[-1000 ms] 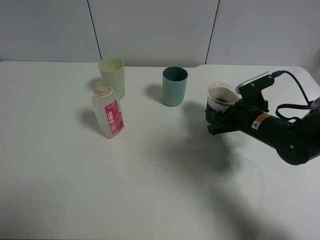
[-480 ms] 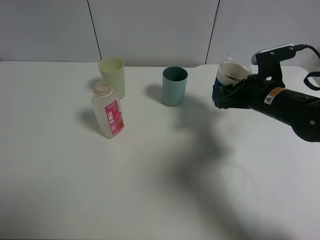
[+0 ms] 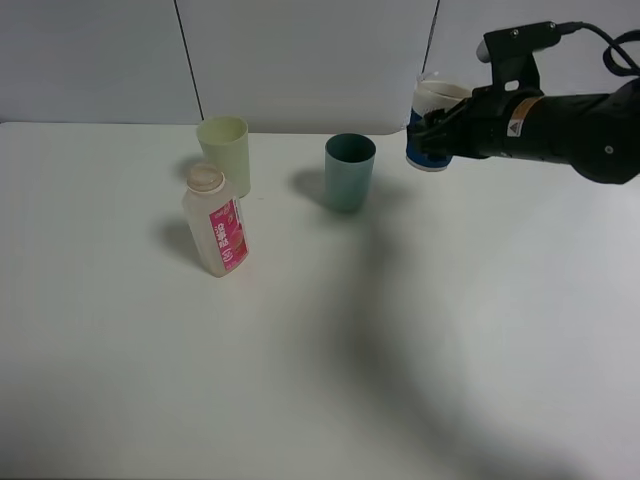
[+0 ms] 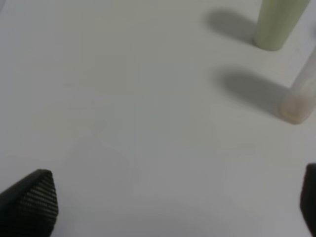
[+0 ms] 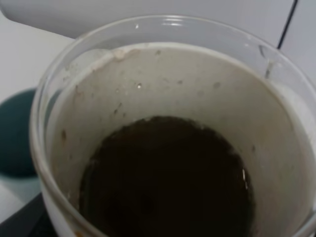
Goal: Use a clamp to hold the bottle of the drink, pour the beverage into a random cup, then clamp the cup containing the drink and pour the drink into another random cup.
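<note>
Lab setup, plain white table, panelled wall

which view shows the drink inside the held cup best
The right wrist view: it looks into the cup at the dark drink. Exterior high shows only the cup's outside in the right gripper; left wrist misses it.

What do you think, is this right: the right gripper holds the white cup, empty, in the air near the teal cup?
Not quite. The white cup is not empty: the right wrist view shows dark drink in it. Otherwise yes, the right gripper holds it in the air near the teal cup.
</note>
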You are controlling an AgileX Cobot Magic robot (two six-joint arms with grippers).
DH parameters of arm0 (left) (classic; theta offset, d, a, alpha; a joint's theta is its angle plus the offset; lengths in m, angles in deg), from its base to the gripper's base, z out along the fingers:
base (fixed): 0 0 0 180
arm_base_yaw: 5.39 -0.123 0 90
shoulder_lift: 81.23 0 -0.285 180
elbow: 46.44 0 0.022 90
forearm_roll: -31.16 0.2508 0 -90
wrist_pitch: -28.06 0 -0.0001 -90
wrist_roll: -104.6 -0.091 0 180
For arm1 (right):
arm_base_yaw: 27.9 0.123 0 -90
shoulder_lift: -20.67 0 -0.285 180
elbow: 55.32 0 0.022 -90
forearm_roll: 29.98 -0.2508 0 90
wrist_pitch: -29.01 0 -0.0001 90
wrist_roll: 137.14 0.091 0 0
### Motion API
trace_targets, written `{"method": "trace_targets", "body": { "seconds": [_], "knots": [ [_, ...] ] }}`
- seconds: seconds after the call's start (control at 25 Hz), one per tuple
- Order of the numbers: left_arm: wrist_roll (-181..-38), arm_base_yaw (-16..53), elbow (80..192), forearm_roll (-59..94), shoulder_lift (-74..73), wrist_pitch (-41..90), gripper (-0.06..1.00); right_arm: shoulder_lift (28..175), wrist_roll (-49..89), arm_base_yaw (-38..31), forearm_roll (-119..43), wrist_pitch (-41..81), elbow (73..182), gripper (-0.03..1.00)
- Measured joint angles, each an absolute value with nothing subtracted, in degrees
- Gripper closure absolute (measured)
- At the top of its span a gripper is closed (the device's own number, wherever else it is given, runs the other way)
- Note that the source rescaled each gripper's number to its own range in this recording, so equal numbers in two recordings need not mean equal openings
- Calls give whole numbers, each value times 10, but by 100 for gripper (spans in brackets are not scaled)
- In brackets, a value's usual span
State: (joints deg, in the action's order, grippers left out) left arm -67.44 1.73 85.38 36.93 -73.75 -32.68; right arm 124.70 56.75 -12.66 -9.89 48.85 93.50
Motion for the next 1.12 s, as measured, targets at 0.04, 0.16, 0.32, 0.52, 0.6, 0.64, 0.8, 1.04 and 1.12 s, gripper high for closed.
{"method": "trace_targets", "body": {
  "seconds": [0.04, 0.16, 0.32, 0.52, 0.6, 0.64, 0.8, 1.04, 1.12],
  "knots": [
    [-674, 17, 854, 369, -737, -327, -6, 1247, 568, -127, -99, 489, 935, 97],
    [-674, 17, 854, 369, -737, -327, -6, 1266, 632, -127, -29, 441, 983, 97],
    [-674, 17, 854, 369, -737, -327, -6, 1292, 783, -127, 141, 367, 1048, 97],
    [-674, 17, 854, 369, -737, -327, -6, 1293, 898, -123, 290, 336, 1081, 97],
    [-674, 17, 854, 369, -737, -327, -6, 1293, 949, -120, 356, 327, 1086, 97],
    [-674, 17, 854, 369, -737, -327, -6, 1293, 971, -117, 392, 321, 1089, 97],
    [-674, 17, 854, 369, -737, -327, -6, 1293, 1046, -110, 479, 294, 1092, 97],
    [-674, 17, 854, 369, -737, -327, -6, 1296, 1146, -78, 609, 247, 1102, 97],
    [-674, 17, 854, 369, -737, -327, -6, 1301, 1193, -64, 653, 231, 1113, 97]
  ]
}}
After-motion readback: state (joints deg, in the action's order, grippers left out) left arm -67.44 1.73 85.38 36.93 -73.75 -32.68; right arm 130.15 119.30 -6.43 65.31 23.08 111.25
